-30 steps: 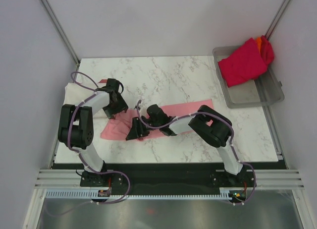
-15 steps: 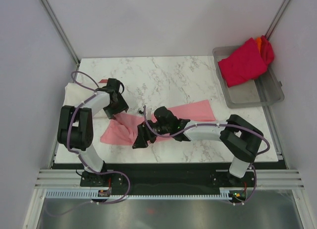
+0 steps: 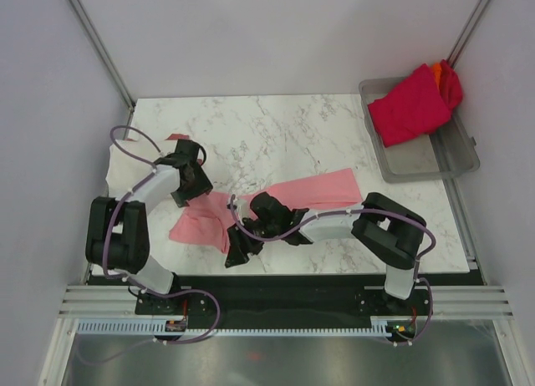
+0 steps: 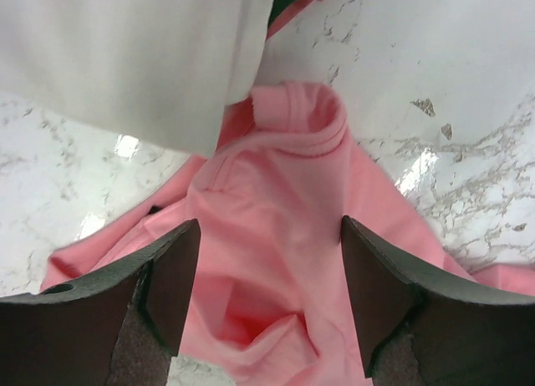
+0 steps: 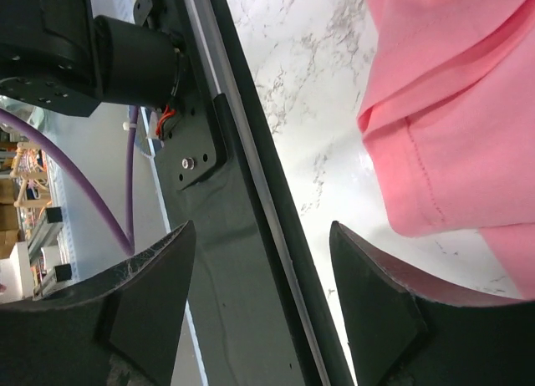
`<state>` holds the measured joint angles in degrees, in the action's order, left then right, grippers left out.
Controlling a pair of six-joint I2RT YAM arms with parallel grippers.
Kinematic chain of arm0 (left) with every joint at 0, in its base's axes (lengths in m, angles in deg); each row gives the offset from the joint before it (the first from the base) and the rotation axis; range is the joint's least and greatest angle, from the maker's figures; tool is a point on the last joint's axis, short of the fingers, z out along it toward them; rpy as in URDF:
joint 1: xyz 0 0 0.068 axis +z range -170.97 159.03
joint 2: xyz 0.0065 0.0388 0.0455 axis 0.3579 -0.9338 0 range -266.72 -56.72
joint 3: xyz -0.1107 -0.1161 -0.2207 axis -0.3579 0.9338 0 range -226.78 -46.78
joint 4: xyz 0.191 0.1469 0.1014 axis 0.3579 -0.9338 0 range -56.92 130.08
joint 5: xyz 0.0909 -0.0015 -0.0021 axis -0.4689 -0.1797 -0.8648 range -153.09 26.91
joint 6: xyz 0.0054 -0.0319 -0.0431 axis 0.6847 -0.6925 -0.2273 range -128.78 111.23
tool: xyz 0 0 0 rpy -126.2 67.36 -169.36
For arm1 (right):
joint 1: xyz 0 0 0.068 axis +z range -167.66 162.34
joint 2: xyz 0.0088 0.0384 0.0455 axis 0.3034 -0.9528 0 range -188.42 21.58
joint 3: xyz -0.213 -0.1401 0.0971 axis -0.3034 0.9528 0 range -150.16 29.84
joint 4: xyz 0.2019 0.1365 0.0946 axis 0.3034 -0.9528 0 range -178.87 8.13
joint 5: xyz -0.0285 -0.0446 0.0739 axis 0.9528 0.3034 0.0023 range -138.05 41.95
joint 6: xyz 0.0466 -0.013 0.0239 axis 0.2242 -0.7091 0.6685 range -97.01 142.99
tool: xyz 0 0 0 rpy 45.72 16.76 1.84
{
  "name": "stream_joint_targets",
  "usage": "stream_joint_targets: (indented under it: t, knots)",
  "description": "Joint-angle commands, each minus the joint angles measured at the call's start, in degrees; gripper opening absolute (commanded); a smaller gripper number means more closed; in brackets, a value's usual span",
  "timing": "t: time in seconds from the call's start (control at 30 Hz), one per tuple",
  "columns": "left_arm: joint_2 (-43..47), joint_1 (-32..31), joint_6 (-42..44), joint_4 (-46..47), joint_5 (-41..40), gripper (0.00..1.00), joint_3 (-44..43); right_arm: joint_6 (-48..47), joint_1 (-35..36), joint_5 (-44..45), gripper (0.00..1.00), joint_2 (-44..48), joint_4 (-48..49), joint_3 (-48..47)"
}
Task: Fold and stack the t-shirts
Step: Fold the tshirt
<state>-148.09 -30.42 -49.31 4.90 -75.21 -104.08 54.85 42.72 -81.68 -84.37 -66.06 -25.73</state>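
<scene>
Matt pink cloth t-shirt (image 3: 313,188), glossy marbled tabletop (image 3: 284,127), translucent plastic tray (image 3: 428,158)

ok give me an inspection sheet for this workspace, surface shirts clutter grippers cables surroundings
surface: white marble-pattern tabletop, flat.
job's things: light pink cloth t-shirt rumpled and unfolded mid-table; cream-white shirt at the left edge; crimson shirt heaped in the tray, orange shirt peeking out behind it.
clutter: grey translucent plastic tray, far right corner.
grippers: left gripper open above the pink shirt's collar; right gripper open, empty, at the table's near edge beside the shirt's hem.
cables: purple cables looped along both arms and bases.
surroundings: plain pale walls, metal frame posts.
</scene>
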Motion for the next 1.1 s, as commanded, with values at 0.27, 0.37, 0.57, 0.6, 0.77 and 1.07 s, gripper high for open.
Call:
stream_joint_targets:
  t: [0.27,0.37,0.57,0.6,0.77,1.07]
  knots:
    - [15.7,0.05,-3.76,0.55,-1.77,0.75,7.37,5.05,-4.91,13.05,0.63,2.6,1.94,-2.43]
    - [16.84,0.05,-4.29,0.64,-0.01,0.75,9.12,6.29,-8.34,15.24,0.59,1.81,1.42,-3.66]
    - [17.81,-0.04,-4.47,3.71,2.71,0.73,13.08,3.65,-11.95,15.08,0.56,-5.38,-8.25,-13.94]
    - [17.72,-0.04,-4.64,4.24,3.5,0.73,13.52,3.74,-12.21,14.47,0.54,-6.45,-9.04,-16.21]
    - [17.2,0.05,-5.87,6.0,3.15,0.73,15.55,6.02,-14.23,13.5,0.49,-12.42,-9.48,-20.36]
    - [17.19,4.95,-11.05,6.09,4.12,0.62,21.07,9.45,-18.19,10.43,0.42,-19.8,-9.4,-22.12]
